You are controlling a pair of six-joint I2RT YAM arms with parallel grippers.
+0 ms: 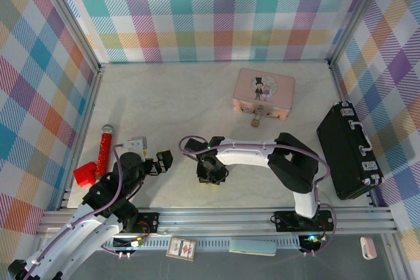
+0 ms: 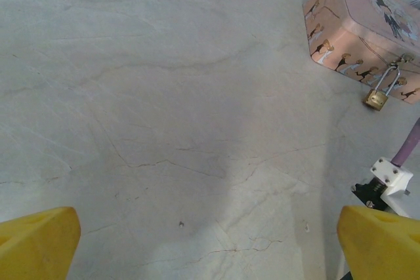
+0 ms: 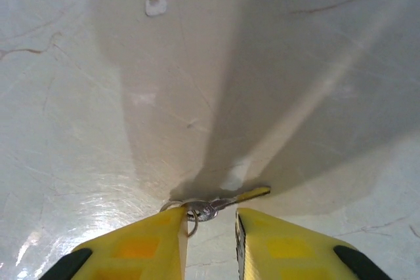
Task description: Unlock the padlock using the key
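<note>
The tiny silver key (image 3: 216, 208) lies flat on the marble table on a thin ring, its blade pointing right. My right gripper (image 3: 211, 218) points down over it, open by a narrow gap; the key's head touches the left finger (image 3: 157, 234), unclamped. From above, the right gripper (image 1: 211, 176) sits low at the table's near middle. The brass padlock (image 1: 256, 120) (image 2: 376, 98) hangs by its silvery shackle from the front clasp of the pink tin (image 1: 264, 90) (image 2: 354, 24). My left gripper (image 1: 157, 164) (image 2: 207, 221) is wide open over bare table.
A red cylinder-handled tool (image 1: 104, 145) and a red block (image 1: 85, 174) lie at the left edge. A black case (image 1: 348, 151) stands at the right. Checked walls close in three sides. The right arm's white bracket (image 2: 390, 176) shows in the left wrist view.
</note>
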